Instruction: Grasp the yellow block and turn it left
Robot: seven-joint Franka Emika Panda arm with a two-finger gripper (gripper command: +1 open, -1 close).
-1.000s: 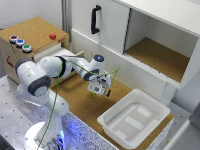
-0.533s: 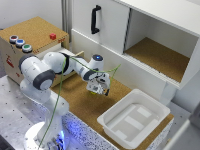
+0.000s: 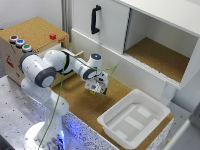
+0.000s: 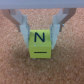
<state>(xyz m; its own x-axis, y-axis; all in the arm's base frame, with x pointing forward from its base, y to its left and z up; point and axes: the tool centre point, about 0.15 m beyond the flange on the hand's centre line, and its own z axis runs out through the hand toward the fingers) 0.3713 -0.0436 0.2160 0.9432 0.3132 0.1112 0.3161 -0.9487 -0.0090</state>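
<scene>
Yellow block, one only, sits between the tool's two fingers on the cork counter, gripped at its sides; roughly cubic, its "N" face turned toward the wrist camera. One white tub lies nearby, one red cube well apart.

Yellow block, marked "N", sits upright on cork.
</scene>
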